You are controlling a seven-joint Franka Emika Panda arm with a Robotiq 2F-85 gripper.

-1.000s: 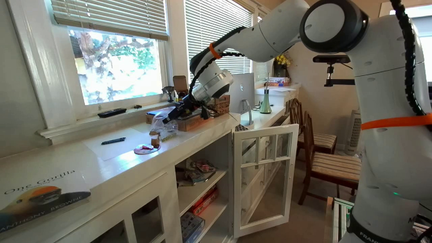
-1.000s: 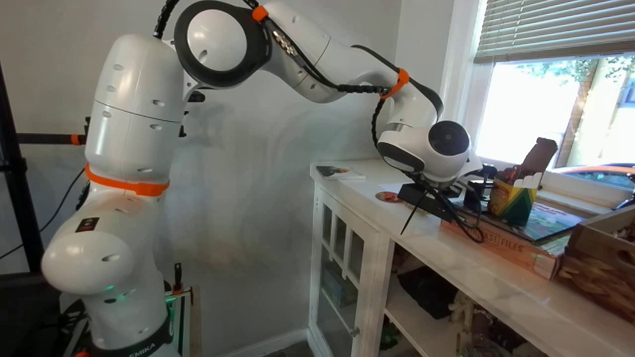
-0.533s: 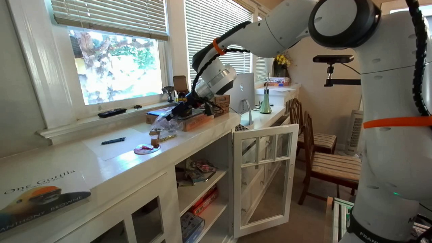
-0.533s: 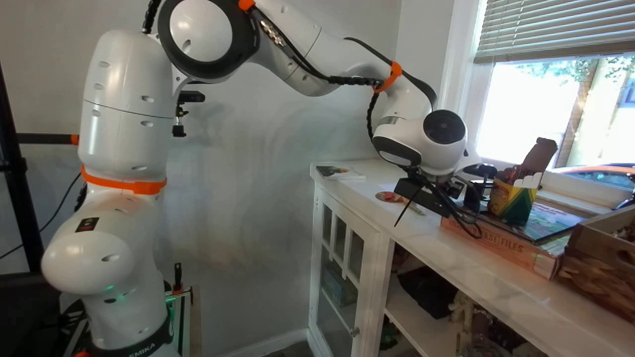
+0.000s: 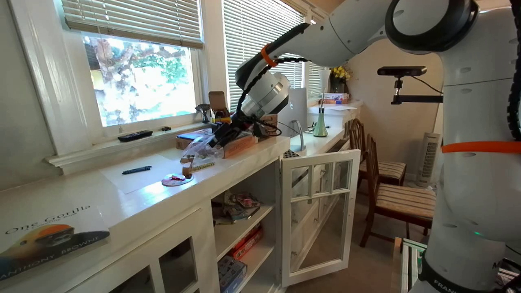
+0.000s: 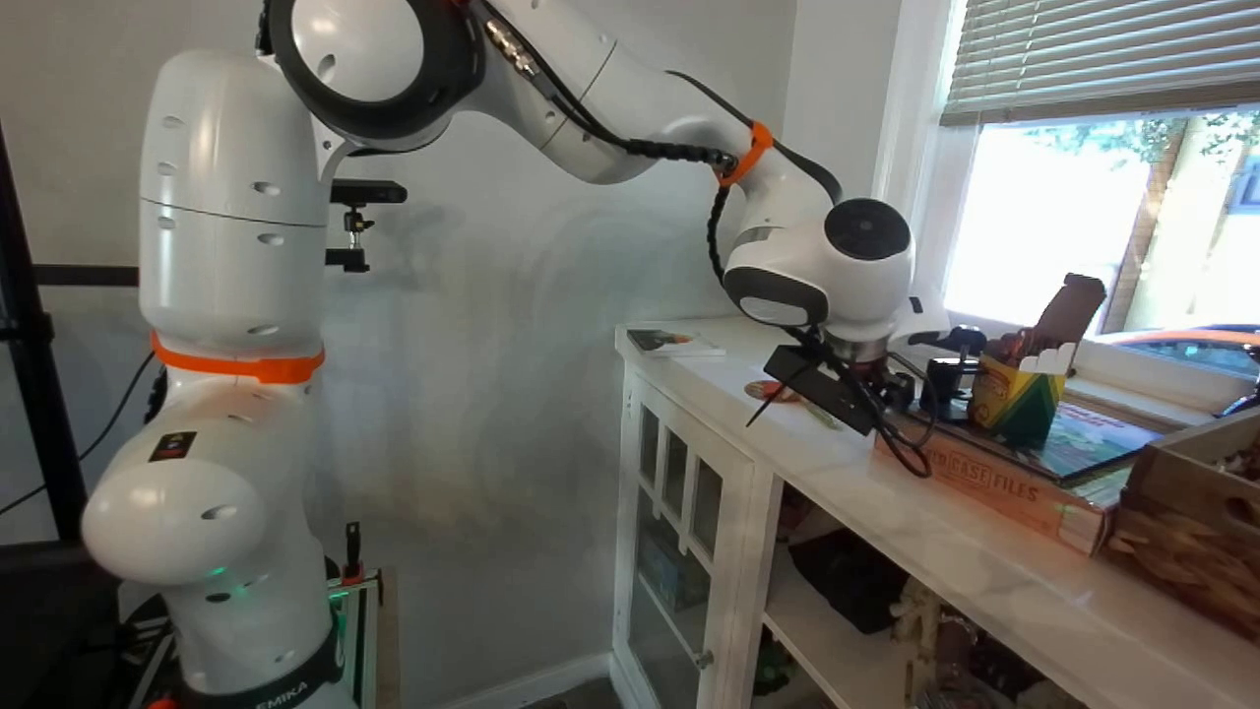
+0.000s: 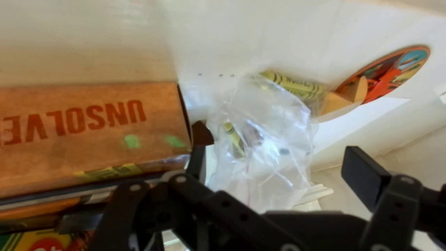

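In the wrist view my gripper (image 7: 280, 164) stands open, its two black fingers far apart. A crumpled clear plastic bag (image 7: 271, 125) shows between and beyond them, not pinched; whether the left finger brushes it I cannot tell. A yellow crayon (image 7: 233, 134) is seen at or through the bag. More yellow crayons (image 7: 301, 87) lie by its far edge, beside a tan wooden piece (image 7: 339, 101) and a round coloured disc (image 7: 407, 66). In an exterior view the gripper (image 5: 212, 141) hangs low over the bag (image 5: 199, 151). The wrist hardware hides the fingers in an exterior view with the crayon box (image 6: 1019, 399).
An orange-brown case files box (image 7: 87, 115) sits close to the left finger. A wooden crate (image 6: 1191, 512) is farther along the counter. A black marker (image 5: 136, 170) lies on white paper, and a book (image 5: 53, 236) at the near end. A glass cabinet door (image 5: 317, 215) swings outward below.
The arm has drawn back toward its base, carrying the gripper away from the disc and toward the case files box. The bag has slumped and spread slightly the same way.
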